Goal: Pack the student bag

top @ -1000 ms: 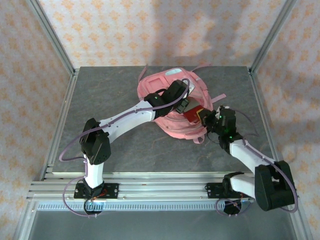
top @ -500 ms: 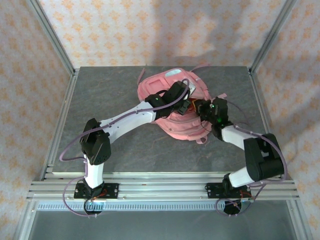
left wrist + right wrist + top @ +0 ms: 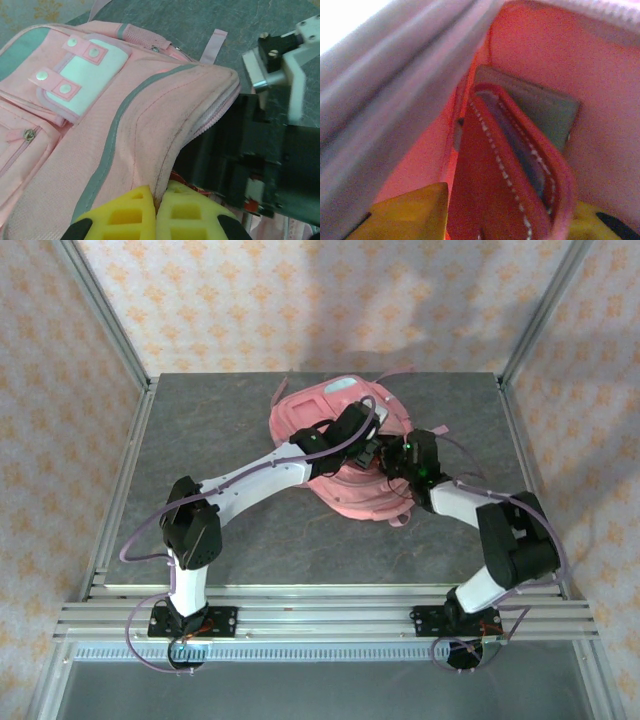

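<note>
1. Pink student bag (image 3: 335, 425) lies flat near the far middle of the grey table (image 3: 210, 430), with its teal and white patches facing up and its mouth turned to the right
2. Left gripper (image 3: 156, 205) has its yellow fingers together, clamped on the upper lip of the bag's mouth, and it holds this lip raised
3. Right gripper (image 3: 500, 220) is deep inside the mouth. A red stitched case (image 3: 490, 185) stands between its two yellow fingers, in front of a grey-green flat item (image 3: 540, 107) that leans on the inner wall. The jaws stand apart, but I cannot tell if they press the case or are free of it
4. Risk: if the right gripper goes back while a finger touches the case, I think the case can come out with it, or tip over the zip edge (image 3: 215, 117)
5. Risk: if the left fingers slip from the thin fabric, the lip may fall on the right gripper and catch it on the way out
6. Risk: the bag looks soft and light, so a sideways pull may drag it over the table
7. Room: inside the bag it is tight, with fabric close beside the fingers. The free way is straight back through the mouth, toward the right, where open table surface begins and a loose pink strap (image 3: 214, 42) lies. The two wrists are very near each other at the mouth, so I judge there is little room for side moves
</note>
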You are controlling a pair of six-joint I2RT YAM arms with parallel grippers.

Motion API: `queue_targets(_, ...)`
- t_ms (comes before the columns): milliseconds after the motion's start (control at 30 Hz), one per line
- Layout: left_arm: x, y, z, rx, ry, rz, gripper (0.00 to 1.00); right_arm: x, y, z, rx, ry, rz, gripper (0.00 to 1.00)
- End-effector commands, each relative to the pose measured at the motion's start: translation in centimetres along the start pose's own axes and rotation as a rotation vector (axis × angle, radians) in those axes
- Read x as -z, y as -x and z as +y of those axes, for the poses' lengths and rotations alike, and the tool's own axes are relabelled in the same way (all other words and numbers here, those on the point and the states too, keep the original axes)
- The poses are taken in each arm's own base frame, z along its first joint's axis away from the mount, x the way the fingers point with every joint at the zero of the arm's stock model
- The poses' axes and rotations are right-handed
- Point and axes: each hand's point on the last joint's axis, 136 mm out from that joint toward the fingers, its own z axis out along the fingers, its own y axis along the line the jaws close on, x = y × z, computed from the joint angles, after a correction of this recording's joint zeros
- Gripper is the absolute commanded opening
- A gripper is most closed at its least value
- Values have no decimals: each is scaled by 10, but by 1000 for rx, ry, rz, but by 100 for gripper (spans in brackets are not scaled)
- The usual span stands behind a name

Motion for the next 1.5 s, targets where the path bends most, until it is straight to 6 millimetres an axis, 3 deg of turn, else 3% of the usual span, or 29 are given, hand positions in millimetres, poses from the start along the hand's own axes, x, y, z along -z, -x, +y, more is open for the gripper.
queue_targets(0,13,34,-12,51,-39,-127,0,25,-10,-15,101,-98,17,45)
queue_targets(200,12,32,-13,57,-46,-126,0,53,-6,-24,165,-149,-22,49)
queue_targets(333,13,34,-14,62,-56,-129,0,59,-7,-34,175,-183,-28,45)
queue_targets(367,13,34,-14,62,-57,-128,0,60,-7,-38,174,-196,-33,41)
queue_targets(467,14,34,-15,64,-64,-129,0,61,-6,-43,184,-216,-38,16)
queue_targets(533,15,35,-15,65,-67,-130,0,59,-6,-42,187,-202,-40,9)
queue_targets(767,15,37,-21,82,-99,-129,0,26,-5,-24,174,-140,9,5)
queue_targets(967,14,35,-27,101,-126,-122,0,-10,-5,8,162,-24,52,5)
queue_targets(1133,9,26,-31,110,-144,-98,0,-22,-11,23,181,62,83,5)
queue_targets(1267,5,18,-28,111,-128,-85,0,-11,-19,13,220,54,101,8)
queue_targets(1467,3,8,-26,118,-119,-71,0,48,-20,-22,322,-99,25,24)
